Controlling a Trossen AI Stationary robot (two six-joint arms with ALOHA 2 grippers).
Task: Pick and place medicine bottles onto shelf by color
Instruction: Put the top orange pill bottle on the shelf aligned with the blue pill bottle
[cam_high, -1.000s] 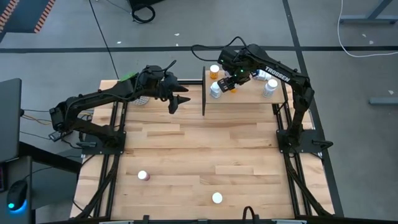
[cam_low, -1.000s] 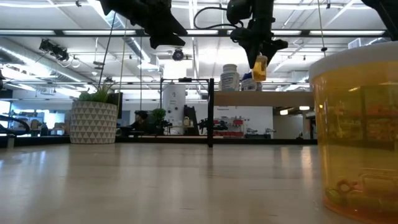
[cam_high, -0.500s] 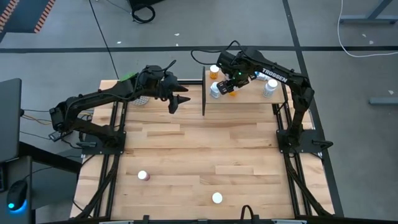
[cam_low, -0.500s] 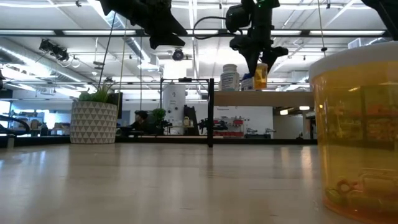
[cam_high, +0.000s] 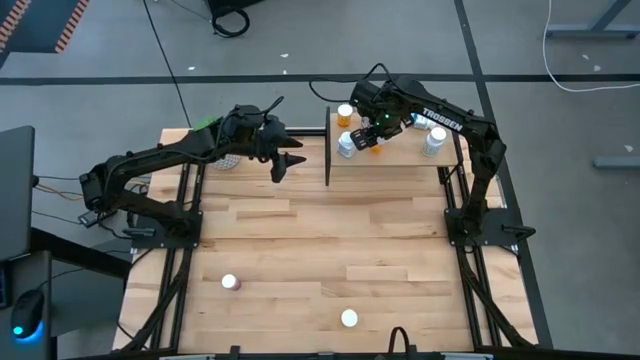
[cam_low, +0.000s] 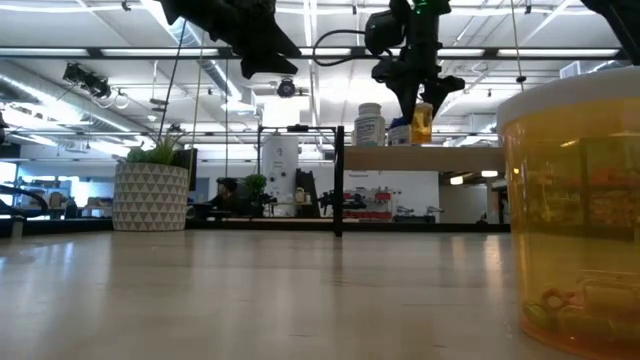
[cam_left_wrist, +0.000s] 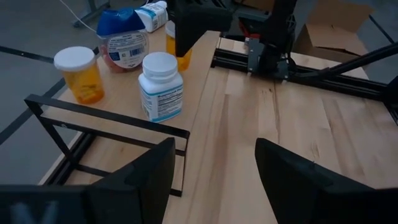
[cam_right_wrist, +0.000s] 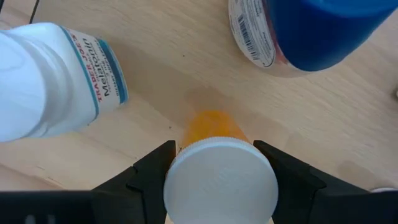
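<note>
The right gripper (cam_right_wrist: 219, 186), clamped on an orange bottle (cam_right_wrist: 214, 171) over the shelf (cam_high: 400, 152) beside the white bottle (cam_right_wrist: 50, 81), seems mid-placement and must next open and release, while the left gripper (cam_left_wrist: 214, 174) waits open off the shelf's end

In the low view a large orange bottle (cam_low: 585, 215) stands so near the lens that the right and bottom edges cut it off, and its contents are a blur. In the right wrist view the held bottle's (cam_right_wrist: 217, 180) white cap hides most of its orange body, while the blue bottle (cam_right_wrist: 317, 31) and the white bottle (cam_right_wrist: 56, 81) run off the frame — only part of each label reads. On the high view the two bottles (cam_high: 231, 283) on the near table are too small to tell apart by body colour, and the right gripper (cam_high: 374, 133) covers what it grips.
</note>
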